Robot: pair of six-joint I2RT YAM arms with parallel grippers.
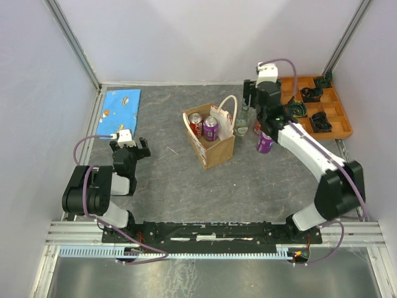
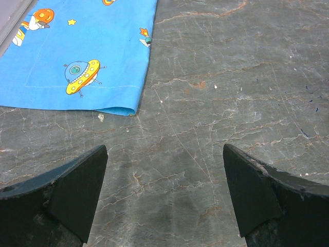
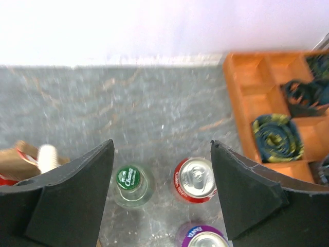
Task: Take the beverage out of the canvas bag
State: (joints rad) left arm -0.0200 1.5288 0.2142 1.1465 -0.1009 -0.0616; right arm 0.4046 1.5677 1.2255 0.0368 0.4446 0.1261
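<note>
top view alone shows two cans (image 1: 211, 128) inside the canvas bag (image 1: 217, 149), mid surface (image 1: 167, 186); right wrist view catches only its corner, left of the open right claw (image 3: 162, 149). left claw (image 2: 164, 154) open.

The left arm (image 1: 99, 189) is mostly chunky black rounded joint housings, with a short white link (image 1: 116, 215) near its base and a small white camera block (image 1: 124, 135) on the wrist. A thin mauve cable (image 1: 77, 152) loops off that block. The right arm (image 1: 338, 186) has a long white tapered link (image 1: 304, 144) between black joints, a boxy white wrist block (image 1: 267, 71) and its own mauve cable (image 1: 282, 60). The left gripper (image 2: 164, 148) has matte black wedge-shaped fingers (image 2: 77, 190), dusty and scuffed. The right gripper (image 3: 162, 144) has the same black wedges (image 3: 247, 190), with pale, worn edges.
</note>
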